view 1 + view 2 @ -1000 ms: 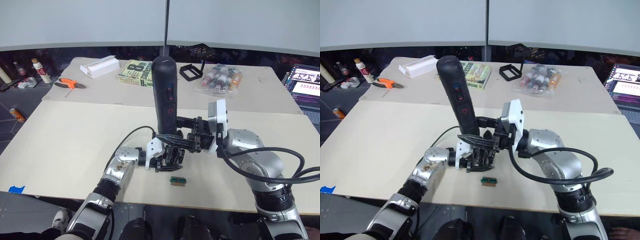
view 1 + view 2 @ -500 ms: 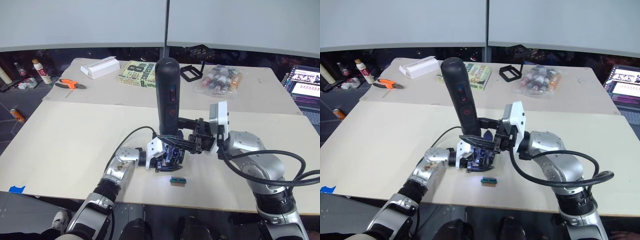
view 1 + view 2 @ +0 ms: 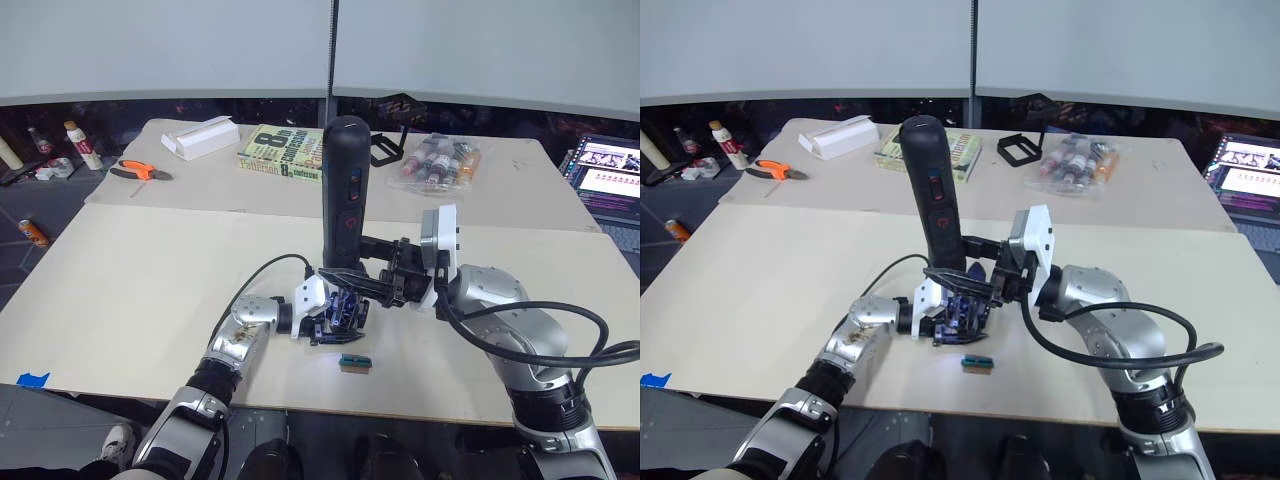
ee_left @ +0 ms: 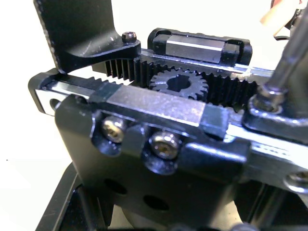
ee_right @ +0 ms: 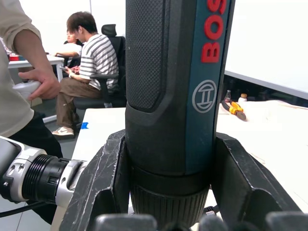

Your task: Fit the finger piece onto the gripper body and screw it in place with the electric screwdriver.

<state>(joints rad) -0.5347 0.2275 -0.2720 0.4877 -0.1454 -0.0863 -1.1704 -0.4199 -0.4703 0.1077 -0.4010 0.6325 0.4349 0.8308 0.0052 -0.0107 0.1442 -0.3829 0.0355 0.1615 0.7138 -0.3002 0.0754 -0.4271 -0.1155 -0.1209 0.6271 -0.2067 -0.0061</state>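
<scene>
The electric screwdriver [image 3: 343, 190] stands nearly upright near the table's front middle. My right gripper [image 3: 352, 280] is shut on its lower end, and both fingers [image 5: 103, 183] clamp its barrel [image 5: 173, 96]. Its metal bit [image 4: 288, 57] points down onto the gripper body [image 3: 340, 312]. My left gripper [image 3: 325, 320] is shut on that body and holds it just above the table. The body's gear and toothed rails [image 4: 178, 86] show close up. A black toothed upright piece [image 4: 82, 33] sits on its rail. I cannot tell the finger piece apart from the body.
A small green-and-tan block [image 3: 354, 361] lies just in front of the body. At the back are a book [image 3: 285, 153], a white box [image 3: 200, 137], orange pliers [image 3: 140, 168], a bag of bottles [image 3: 440, 158] and a laptop [image 3: 610, 170]. People [image 5: 91, 53] are beyond the table.
The screwdriver has tipped more upright, its top swinging to the right. A bluish light now glows on the gripper body. The left gripper has stayed put.
</scene>
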